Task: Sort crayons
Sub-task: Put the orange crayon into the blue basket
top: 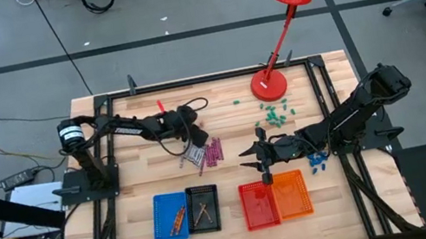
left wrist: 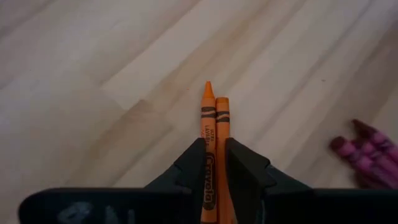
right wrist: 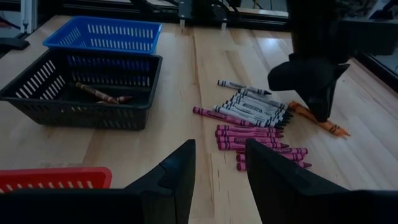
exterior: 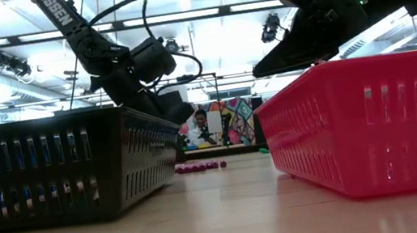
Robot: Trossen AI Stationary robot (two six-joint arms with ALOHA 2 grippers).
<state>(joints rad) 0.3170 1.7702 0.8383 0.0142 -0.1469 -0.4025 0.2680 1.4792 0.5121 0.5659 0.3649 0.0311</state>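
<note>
Orange crayons (left wrist: 212, 143) between left end effector (left wrist: 214, 163) fingers

Grey crayons (right wrist: 252, 106) beside magenta crayons (right wrist: 249, 140); black basket (right wrist: 37, 84) apart.

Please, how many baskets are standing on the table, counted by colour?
blue basket: 1
black basket: 1
red basket: 1
orange basket: 1
Total: 4
</note>
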